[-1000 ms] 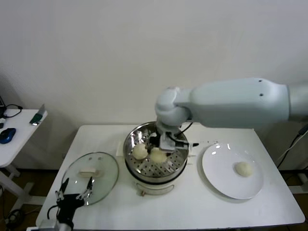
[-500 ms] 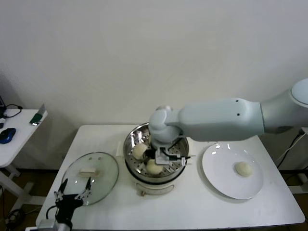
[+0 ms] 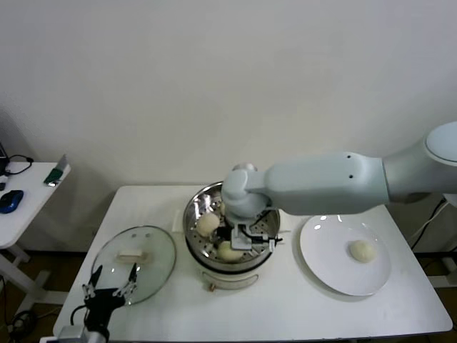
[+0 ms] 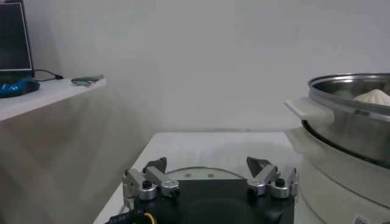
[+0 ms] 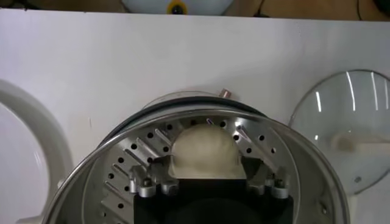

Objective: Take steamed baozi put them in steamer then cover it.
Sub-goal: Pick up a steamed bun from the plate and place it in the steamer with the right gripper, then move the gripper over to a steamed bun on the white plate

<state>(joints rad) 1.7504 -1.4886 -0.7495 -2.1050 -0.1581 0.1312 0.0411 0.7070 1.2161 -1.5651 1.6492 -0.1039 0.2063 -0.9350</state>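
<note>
My right gripper reaches down into the steel steamer and is open around a cream-white baozi, low over the perforated bottom on the side nearest me. In the right wrist view the fingers are at both sides of this baozi. Another baozi lies in the steamer's left part. One baozi lies on the white plate at the right. The glass cover lies flat on the table at the left. My left gripper is open and empty at its near edge.
The steamer stands on a cream pot base mid-table. In the left wrist view the pot's side handle and steel rim are at the right. A side table with a blue mouse stands far left.
My right gripper has moved lower, open, down to the baozi on the perforated bottom. The left arm has not moved.
</note>
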